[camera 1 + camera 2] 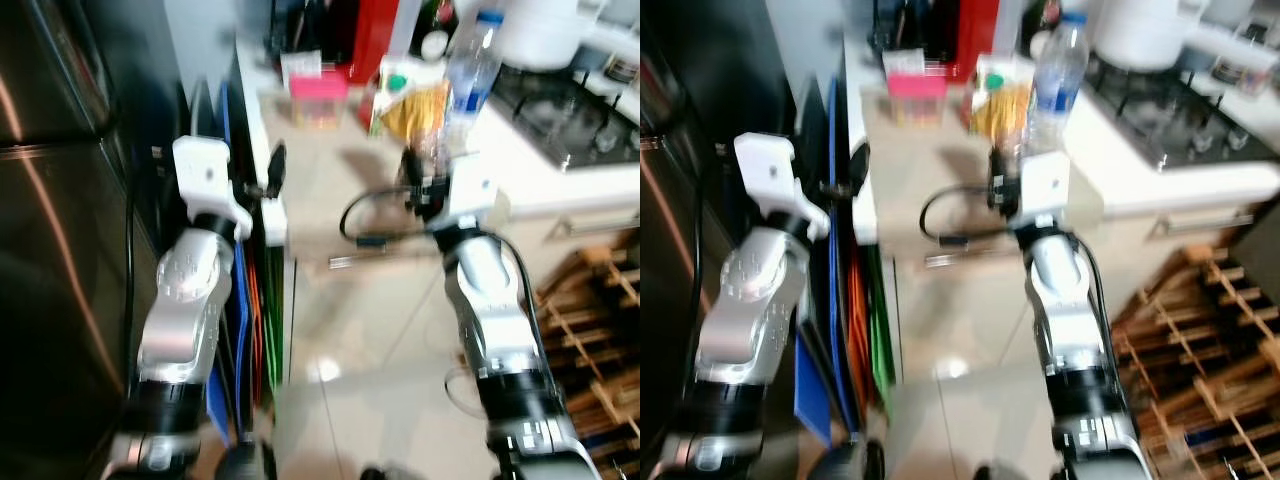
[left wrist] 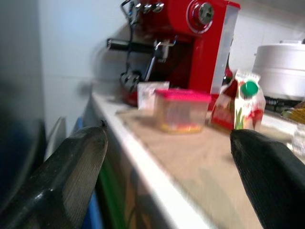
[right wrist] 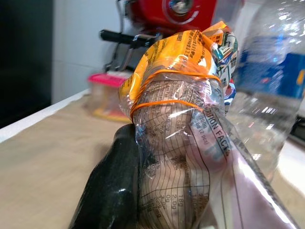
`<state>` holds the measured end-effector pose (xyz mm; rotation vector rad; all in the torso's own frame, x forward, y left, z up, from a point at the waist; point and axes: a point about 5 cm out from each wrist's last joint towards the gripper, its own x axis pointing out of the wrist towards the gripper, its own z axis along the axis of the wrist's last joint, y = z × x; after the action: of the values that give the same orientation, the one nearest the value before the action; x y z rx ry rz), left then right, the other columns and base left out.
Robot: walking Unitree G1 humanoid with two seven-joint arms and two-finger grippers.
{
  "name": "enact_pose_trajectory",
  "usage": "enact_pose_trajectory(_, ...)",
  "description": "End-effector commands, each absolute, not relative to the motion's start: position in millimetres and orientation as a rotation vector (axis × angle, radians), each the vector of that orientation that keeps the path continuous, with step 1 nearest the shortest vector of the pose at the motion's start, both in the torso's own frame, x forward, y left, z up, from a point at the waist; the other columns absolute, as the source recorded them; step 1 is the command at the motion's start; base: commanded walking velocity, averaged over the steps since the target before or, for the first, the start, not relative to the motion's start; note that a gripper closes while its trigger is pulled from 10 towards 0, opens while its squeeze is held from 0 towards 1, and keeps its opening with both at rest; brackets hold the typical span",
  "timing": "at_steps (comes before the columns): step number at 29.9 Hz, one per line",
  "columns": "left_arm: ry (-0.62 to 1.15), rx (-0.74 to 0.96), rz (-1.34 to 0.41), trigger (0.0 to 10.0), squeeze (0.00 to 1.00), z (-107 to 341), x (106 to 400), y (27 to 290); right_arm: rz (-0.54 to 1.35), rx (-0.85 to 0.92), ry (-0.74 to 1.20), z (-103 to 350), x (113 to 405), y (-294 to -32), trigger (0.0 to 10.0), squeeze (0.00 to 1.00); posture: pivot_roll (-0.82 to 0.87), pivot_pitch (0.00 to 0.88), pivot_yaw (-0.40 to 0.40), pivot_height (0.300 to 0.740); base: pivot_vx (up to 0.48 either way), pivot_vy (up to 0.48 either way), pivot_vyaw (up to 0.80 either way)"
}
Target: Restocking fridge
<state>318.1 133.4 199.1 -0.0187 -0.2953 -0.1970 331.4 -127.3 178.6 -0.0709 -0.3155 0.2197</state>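
The right end effector [image 3: 143, 191] was clamped on a clear plastic bag printed in orange and bound with orange rubber bands [image 3: 181, 119], one black finger [image 3: 112, 191] pressed against its lower part. It held the bag just above the beige table [image 1: 330, 180], close beside a tall clear plastic water bottle with a blue label [image 1: 470, 70]. The left end effector [image 2: 167, 157] hung with its fingers [image 2: 71, 167] spread wide apart and nothing between them, near the table's white left edge and next to the dark fridge [image 1: 50, 200].

From where I stood, the risk was the grip. The film looked slick and loose, and the bag could slide through or swing as the robot turned toward the fridge. It could also brush the water bottle and tip it, being so near.

Further back on the table stood a small clear box with a pink lid [image 2: 182, 109], a red and white carton with a green cap [image 2: 240, 102] and a glossy red espresso machine [image 2: 190, 43] against the wall. A black gas hob [image 1: 560, 110] lay to the right, with a wooden wine rack [image 1: 590, 330] below it. Blue, orange and green flat boards [image 1: 855, 330] were wedged upright between fridge and cabinet, above a pale tiled floor [image 1: 360, 350].
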Motion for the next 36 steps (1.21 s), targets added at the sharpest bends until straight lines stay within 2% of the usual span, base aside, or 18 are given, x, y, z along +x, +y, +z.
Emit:
enact_pose_trajectory(1, -0.292, -0.022, -0.206, 10.0, 0.00, 198, 319, 130, 0.230, -0.065, -0.348, 187, 332, -125, 0.0, 0.00, 0.07, 0.000, -0.029, 0.740, -0.428, 0.000, 0.00)
enact_pose_trajectory(9, -0.296, -0.021, -0.221, 10.0, 0.00, 198, 320, 126, 0.232, -0.067, -0.355, 190, 333, -124, 0.0, 0.00, 0.07, 0.000, -0.020, 0.740, -0.424, 0.000, 0.00)
enact_pose_trajectory(19, -0.308, -0.017, -0.248, 10.0, 0.00, 200, 323, 121, 0.227, -0.060, -0.370, 195, 335, -124, 0.0, 0.00, 0.05, 0.000, -0.009, 0.740, -0.403, -0.261, 0.00)
enact_pose_trajectory(28, -0.316, -0.054, -0.331, 10.0, 0.00, 200, 321, 111, 0.214, -0.068, -0.382, 201, 336, -125, 0.0, 0.00, 0.04, 0.000, -0.005, 0.740, 0.000, 0.000, 0.00)
enact_pose_trajectory(36, -0.290, -0.032, -0.333, 10.0, 0.00, 196, 320, 114, 0.208, -0.042, -0.346, 192, 336, -125, 0.0, 0.00, 0.05, 0.000, -0.004, 0.740, 0.000, -0.464, 0.00)
